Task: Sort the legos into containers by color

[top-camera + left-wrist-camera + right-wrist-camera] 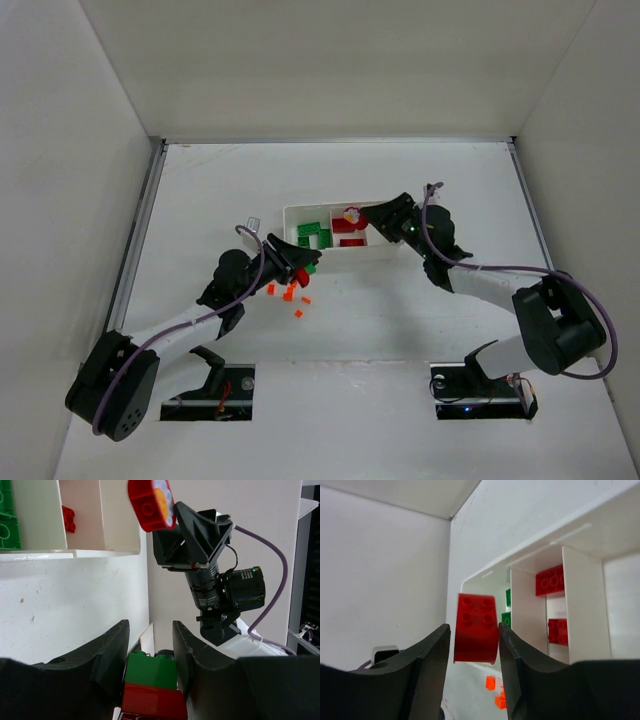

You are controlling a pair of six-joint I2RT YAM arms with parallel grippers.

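gripping a green-and-red brick stack (150, 685) in the left gripper (149, 635), just outside the near wall of the tray (120, 520); pinching a red brick (476, 647) in the right gripper (474, 630) above the tray; orange bits (290, 293) loose beside it.

no text, label, brand, number or sign can be read in any of the three views; the studs on the red lego brick (476, 630) are too blurred to show lettering.
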